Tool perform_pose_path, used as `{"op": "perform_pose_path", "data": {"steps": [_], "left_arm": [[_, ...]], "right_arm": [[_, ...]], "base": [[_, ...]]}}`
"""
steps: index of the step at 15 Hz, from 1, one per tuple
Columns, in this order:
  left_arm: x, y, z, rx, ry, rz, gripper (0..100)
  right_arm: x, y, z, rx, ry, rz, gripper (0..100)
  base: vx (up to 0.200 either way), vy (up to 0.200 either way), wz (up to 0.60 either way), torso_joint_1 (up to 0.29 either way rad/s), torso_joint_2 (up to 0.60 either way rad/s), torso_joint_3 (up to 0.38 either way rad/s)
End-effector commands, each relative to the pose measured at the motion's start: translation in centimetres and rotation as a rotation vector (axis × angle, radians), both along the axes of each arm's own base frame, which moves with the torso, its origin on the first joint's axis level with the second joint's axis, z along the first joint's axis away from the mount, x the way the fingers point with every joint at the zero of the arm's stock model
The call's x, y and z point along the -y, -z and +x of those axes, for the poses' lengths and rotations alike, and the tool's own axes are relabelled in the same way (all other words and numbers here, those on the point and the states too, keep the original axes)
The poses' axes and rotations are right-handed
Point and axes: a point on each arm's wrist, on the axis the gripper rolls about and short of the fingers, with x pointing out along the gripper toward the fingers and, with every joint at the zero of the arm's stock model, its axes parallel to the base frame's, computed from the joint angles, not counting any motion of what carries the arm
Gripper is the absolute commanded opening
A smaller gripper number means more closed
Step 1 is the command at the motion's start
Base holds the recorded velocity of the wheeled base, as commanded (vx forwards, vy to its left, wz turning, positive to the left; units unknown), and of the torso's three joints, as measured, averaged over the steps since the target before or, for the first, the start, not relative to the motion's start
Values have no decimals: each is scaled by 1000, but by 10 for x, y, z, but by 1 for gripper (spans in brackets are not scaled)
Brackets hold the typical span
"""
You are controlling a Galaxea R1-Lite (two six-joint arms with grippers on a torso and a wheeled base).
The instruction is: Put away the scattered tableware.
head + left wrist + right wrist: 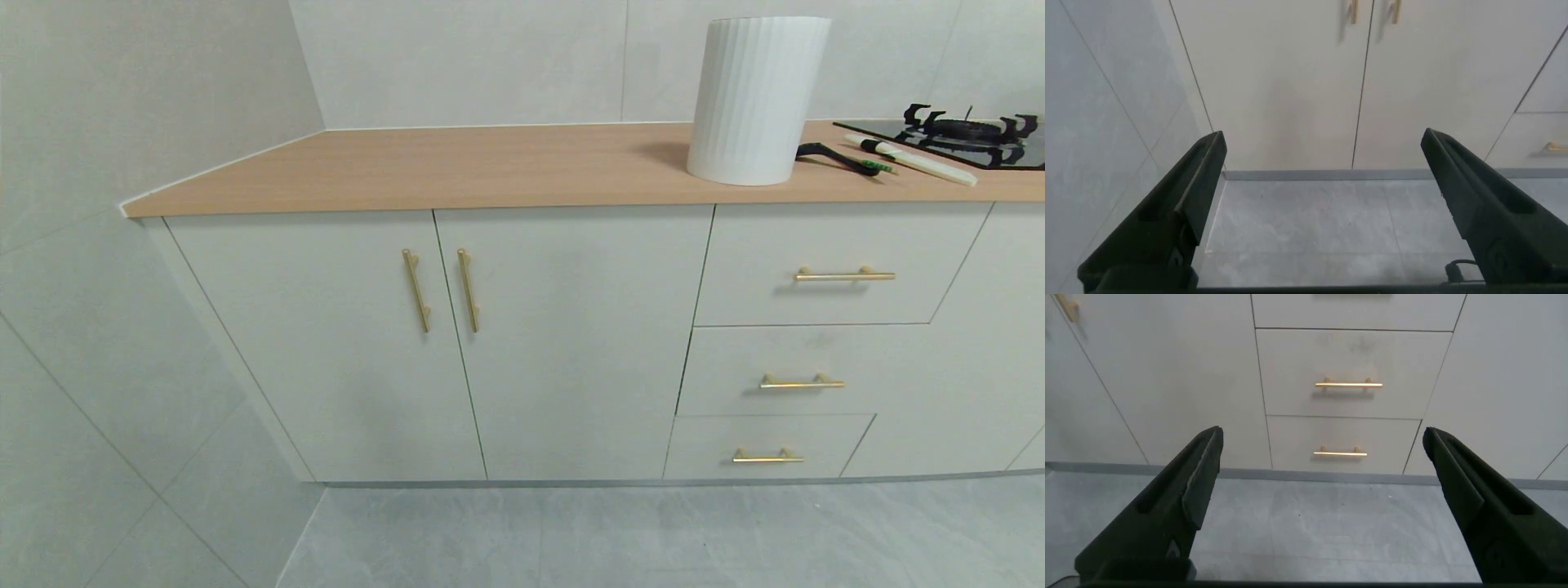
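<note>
I was looking at a home kitchen. A wood-look countertop [490, 167] ran over pale cabinet doors [326, 351] and a stack of drawers [816, 237], all with slim brass handles [416, 290]. A black gas hob [971, 131] was set into the counter's right end, with utensils [910, 159] lying beside it. Large grey tiles covered the wall [490, 57] and the floor [653, 539].

No readable text, label, number: white canister [755, 98], drawers [816, 265], countertop [449, 167] unmarked.

Wood counter [457, 167] w/ gas stove [971, 131]; cabinets [571, 343] below.
</note>
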Motion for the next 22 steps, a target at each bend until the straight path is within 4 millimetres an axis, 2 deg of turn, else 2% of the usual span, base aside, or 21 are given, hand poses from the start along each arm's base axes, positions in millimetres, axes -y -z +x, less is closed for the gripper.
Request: {"op": "perform_pose_path", "data": {"steps": [1,2,16,22], "left_arm": [[0,0,0,-2,0,1,100],[0,0,0,-2,0,1,100],[0,0,0,-2,0,-1,100],[0,0,0,0,0,1,100]], "right_arm": [[0,0,0,-3,0,0,100],[0,0,0,-3,0,0,100],[0,0,0,-3,0,9,100],[0,0,0,-3,0,9,100]], "base": [[0,0,0,0,0,0],[0,0,0,0,0,0],[0,-200,0,3,1,4],[0,0,0,0,0,0]]}}
